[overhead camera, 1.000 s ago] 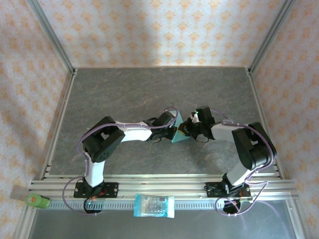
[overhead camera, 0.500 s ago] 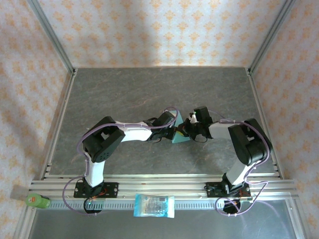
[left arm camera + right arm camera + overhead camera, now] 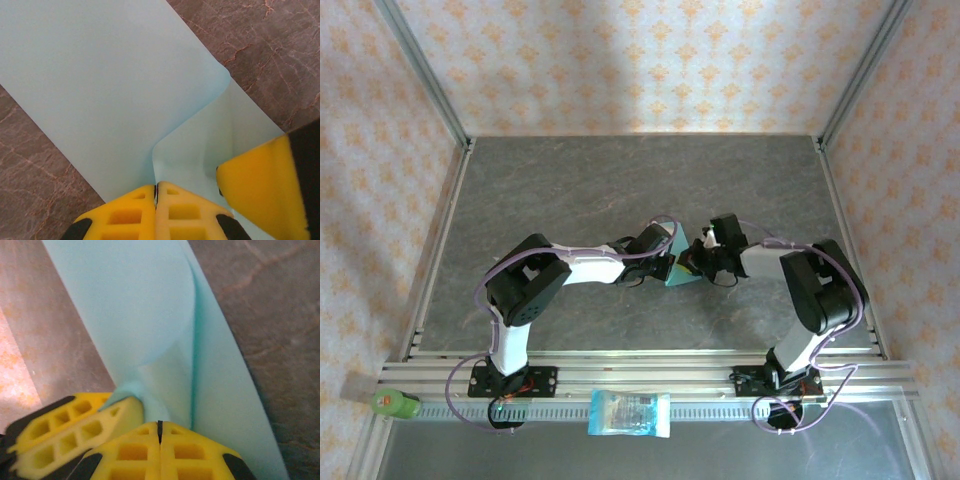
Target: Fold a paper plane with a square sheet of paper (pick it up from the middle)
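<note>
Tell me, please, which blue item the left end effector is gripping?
The light teal-blue paper sheet, pinched by the left end effector; the blue-and-white printed plastic packet lies apart at the near edge.

You've eased the right gripper (image 3: 159,432) slightly down, beside the left gripper (image 3: 156,192) on the square sheet of paper (image 3: 100,90)

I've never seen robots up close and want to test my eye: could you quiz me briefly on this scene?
1. True or false: the left gripper stands wide open.
2. What is the left gripper pinching? A) a cloth B) the light blue paper C) a spoon
3. Fill in: on the front rail lies a blue-and-white ____.
Key: 1 false, it is shut. 2 B. 3 packet.
</note>
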`<state>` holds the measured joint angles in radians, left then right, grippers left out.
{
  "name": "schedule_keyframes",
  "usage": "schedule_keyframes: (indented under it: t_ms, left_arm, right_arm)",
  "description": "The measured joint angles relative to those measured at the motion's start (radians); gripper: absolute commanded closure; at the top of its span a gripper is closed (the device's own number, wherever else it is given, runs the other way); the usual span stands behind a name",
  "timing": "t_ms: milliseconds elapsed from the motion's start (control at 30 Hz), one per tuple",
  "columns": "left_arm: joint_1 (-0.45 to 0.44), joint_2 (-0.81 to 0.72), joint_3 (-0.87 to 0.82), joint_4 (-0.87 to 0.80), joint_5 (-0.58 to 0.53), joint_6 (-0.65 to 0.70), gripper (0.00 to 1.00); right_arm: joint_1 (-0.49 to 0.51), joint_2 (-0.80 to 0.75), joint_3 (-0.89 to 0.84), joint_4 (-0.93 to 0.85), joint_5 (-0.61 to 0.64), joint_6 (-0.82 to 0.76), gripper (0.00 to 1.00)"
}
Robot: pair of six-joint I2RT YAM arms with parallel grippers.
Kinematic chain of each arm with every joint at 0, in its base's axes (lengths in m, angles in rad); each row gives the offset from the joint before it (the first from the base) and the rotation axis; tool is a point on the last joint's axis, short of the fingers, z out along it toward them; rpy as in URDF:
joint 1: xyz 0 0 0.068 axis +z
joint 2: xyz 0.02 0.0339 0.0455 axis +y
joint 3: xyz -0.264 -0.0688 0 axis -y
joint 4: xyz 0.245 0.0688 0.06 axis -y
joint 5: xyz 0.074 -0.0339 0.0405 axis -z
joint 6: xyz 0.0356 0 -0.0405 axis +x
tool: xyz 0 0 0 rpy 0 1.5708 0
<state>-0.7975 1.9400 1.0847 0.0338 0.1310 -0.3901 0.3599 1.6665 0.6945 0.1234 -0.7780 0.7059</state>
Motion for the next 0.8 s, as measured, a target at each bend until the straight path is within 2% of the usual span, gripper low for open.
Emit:
schedule_keyframes:
  t_ms: [333, 800]
  left_arm:
    - [0.000, 0.000, 0.000, 0.000, 0.002, 0.011, 1.00]
    - [0.000, 0.002, 0.002, 0.000, 0.002, 0.026, 1.00]
  right_arm:
    - [-0.035, 0.064, 0.020, 0.024, 0.005, 0.000, 1.00]
    - [-0.063, 0.042, 0.073, -0.018, 0.000, -0.020, 1.00]
